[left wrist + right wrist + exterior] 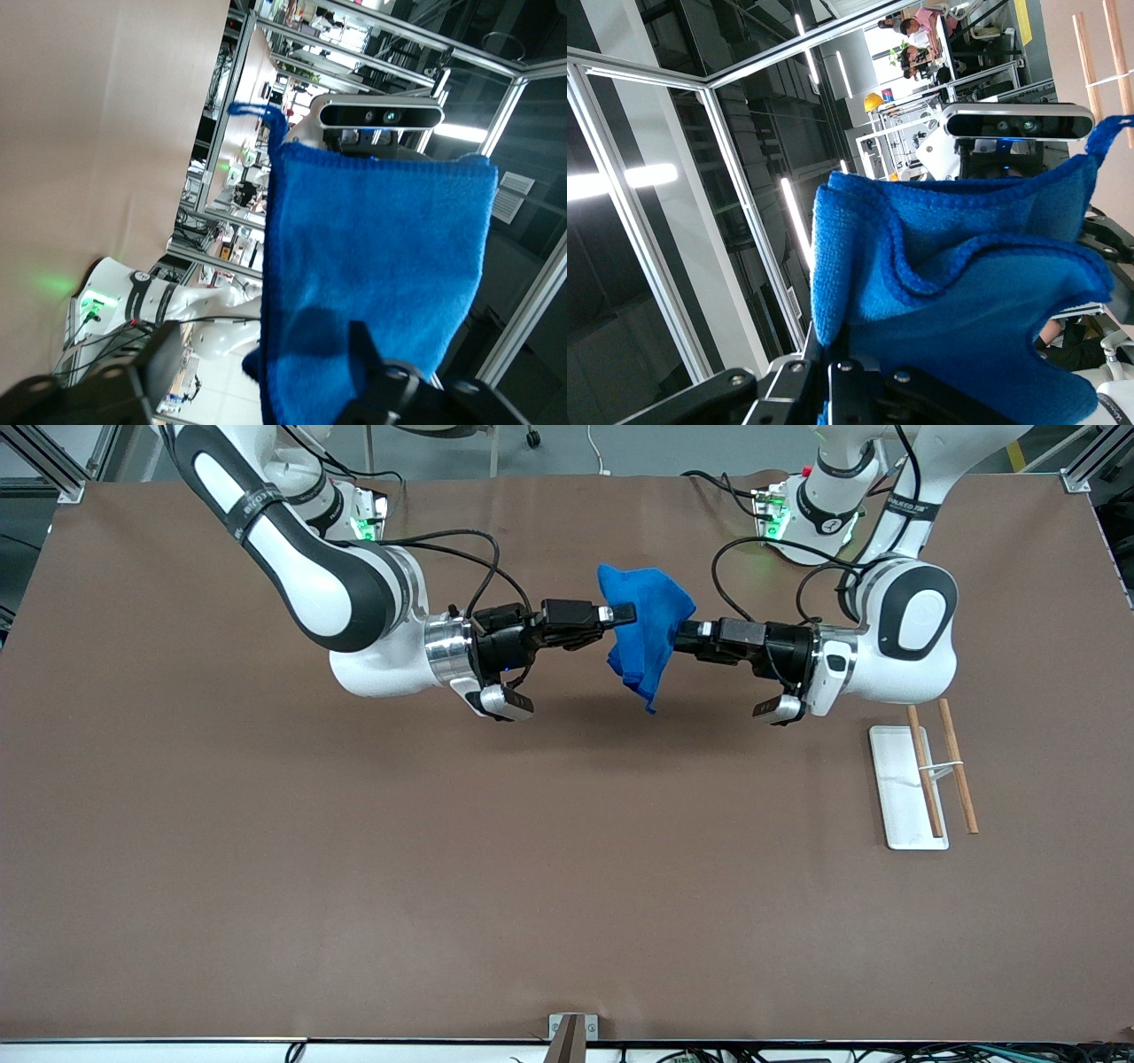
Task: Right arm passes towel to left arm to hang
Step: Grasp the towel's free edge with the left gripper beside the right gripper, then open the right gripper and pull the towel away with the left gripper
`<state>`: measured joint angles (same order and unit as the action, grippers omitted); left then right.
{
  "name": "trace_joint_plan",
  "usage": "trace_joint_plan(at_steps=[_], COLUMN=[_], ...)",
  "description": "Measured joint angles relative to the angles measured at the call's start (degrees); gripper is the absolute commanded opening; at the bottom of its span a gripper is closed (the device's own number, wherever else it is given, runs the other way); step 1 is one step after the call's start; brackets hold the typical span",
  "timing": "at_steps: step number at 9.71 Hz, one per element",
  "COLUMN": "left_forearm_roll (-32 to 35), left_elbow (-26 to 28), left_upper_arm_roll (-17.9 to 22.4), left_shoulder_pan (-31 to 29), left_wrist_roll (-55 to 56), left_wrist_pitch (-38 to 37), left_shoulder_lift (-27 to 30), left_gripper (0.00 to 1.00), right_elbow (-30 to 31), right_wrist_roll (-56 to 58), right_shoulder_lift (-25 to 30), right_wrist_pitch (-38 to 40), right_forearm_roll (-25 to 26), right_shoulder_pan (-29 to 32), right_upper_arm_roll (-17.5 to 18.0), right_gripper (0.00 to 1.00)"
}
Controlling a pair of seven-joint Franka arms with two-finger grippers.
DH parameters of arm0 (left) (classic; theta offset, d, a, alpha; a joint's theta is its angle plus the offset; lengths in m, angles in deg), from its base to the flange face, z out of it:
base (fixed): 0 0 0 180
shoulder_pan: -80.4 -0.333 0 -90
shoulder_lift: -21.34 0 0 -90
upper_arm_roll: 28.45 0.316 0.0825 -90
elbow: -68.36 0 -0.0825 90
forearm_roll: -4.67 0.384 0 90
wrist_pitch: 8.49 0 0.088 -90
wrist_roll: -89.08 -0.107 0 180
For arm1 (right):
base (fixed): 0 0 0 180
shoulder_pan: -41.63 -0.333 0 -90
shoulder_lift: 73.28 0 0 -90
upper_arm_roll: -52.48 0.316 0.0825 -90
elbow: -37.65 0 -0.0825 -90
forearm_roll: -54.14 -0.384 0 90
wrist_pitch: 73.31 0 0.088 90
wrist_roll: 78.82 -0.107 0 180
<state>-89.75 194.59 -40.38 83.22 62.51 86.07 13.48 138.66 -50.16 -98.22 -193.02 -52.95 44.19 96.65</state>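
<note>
The bright blue towel hangs in the air over the middle of the table, between the two grippers. My right gripper is shut on the towel's upper edge, and the right wrist view shows its jaws pinched on the cloth. My left gripper is open at the towel's other edge. In the left wrist view its two fingers stand wide apart with the towel between them, one finger dark against the cloth. The towel's small corner loop sticks out at one corner.
A white rack base with two wooden rods lies on the brown table toward the left arm's end, nearer the front camera than the left gripper. Cables trail from both wrists.
</note>
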Motion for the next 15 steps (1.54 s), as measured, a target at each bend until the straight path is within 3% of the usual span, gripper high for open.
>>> trace_joint_plan(at_steps=[1, 2, 7, 8, 9, 12, 15], left_forearm_roll=[-0.4, -0.4, -0.4, -0.4, 0.3, 12.5, 27.8], left_elbow=[0.0, -0.1, -2.5, -2.9, -3.4, -8.0, -13.2], left_upper_arm_roll=[-0.8, -1.1, -0.6, -0.5, -0.2, 1.8, 4.0], left_shoulder_pan=[0.0, 0.0, -1.1, -1.5, -1.7, -1.8, -1.9], left_wrist_roll=[0.0, 0.0, 0.0, 0.0, 0.0, 2.5, 4.9], left_wrist_pitch=[1.1, 1.4, 1.8, 1.9, 1.9, 1.9, 2.1], left_shoulder_lift=[0.2, 0.3, 0.7, 0.7, 0.7, 1.2, 1.8], left_gripper=[0.1, 0.0, 0.0, 0.0, 0.0, 0.0, 0.0], right_elbow=[0.0, 0.0, 0.0, 0.0, 0.0, -0.1, -0.6], right_wrist_roll=[0.0, 0.1, 0.2, 0.2, 0.1, 0.3, -5.4], right_shoulder_lift=[0.0, 0.0, 0.0, 0.0, 0.0, 0.2, 3.5], right_wrist_pitch=[0.0, 0.0, 0.0, 0.0, 0.0, -2.9, -9.0], right_forearm_roll=[-0.2, -0.3, -0.5, -0.6, -0.6, 1.4, 21.0], right_shoulder_pan=[0.0, 0.0, 0.0, 0.2, 0.4, 1.7, 3.2], right_upper_arm_roll=[0.0, 0.1, 0.1, 0.1, 0.1, -0.1, -4.8], right_gripper=[0.0, 0.0, 0.01, 0.35, 0.98, 1.0, 1.0])
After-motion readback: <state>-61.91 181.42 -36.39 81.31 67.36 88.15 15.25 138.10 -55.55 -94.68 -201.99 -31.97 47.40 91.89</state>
